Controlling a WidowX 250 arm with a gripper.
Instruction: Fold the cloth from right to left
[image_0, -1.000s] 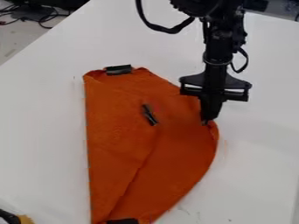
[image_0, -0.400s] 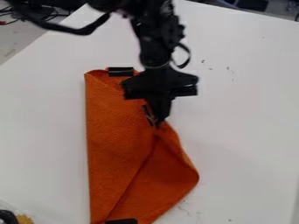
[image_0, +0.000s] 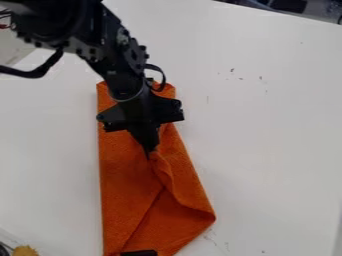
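Enters from the upper left as a black arm (image_0: 57, 25), slanting down toward the view's right. Continues through the wrist (image_0: 127, 89) to the gripper (image_0: 151, 151), near mid-view. Points downward, with a slight rightward lean toward the tips. Tapers from a broad crossbar (image_0: 115, 119) to fingers (image_0: 143, 137) brought together. Bears a small cable loop (image_0: 163, 80) beside the wrist.
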